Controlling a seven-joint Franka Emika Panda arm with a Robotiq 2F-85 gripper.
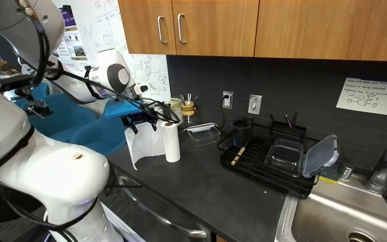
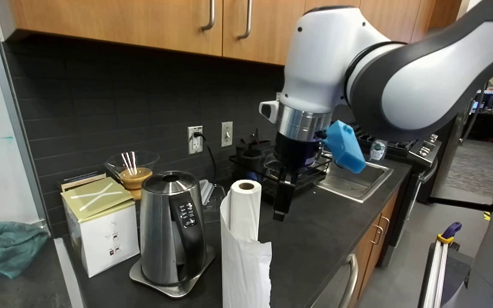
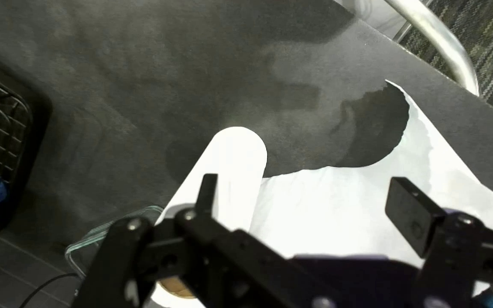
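Observation:
My gripper point(image 1: 144, 128) is open with nothing between its fingers. In the wrist view the fingers point(image 3: 306, 199) are wide apart above a white paper towel roll point(image 3: 236, 158) and its loose sheet point(image 3: 328, 209). The roll stands upright on the dark counter in both exterior views point(image 1: 171, 143) point(image 2: 246, 214). The sheet point(image 1: 146, 143) curls out from the roll toward the counter's front edge and ends in a torn edge. In an exterior view the gripper point(image 2: 280, 214) shows side-on beside the roll's top. No contact with the roll is visible.
A steel kettle point(image 2: 156, 231), a white box point(image 2: 105, 239) and a coffee maker point(image 2: 134, 182) stand near the roll. A glass container point(image 1: 205, 137) sits behind it. A black dish rack point(image 1: 247, 171) and a sink point(image 1: 334, 215) lie farther along. Wooden cabinets point(image 1: 213, 27) hang above.

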